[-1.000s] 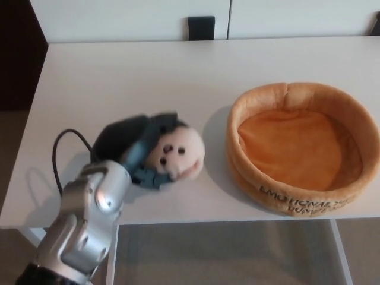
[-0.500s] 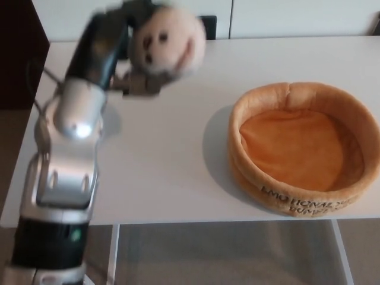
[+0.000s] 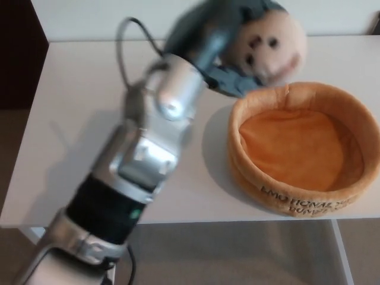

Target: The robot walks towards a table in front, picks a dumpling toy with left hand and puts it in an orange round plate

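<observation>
The cream dumpling toy [image 3: 270,46] (a small face is stitched on it) is held aloft, gripped by the dark fingers of the left hand [image 3: 222,44], just beyond the far rim of the orange round plate [image 3: 304,193]. The plate is set on the white table [image 3: 83,107]. The silver left arm [image 3: 139,160] is stretched diagonally across the tabletop.
</observation>
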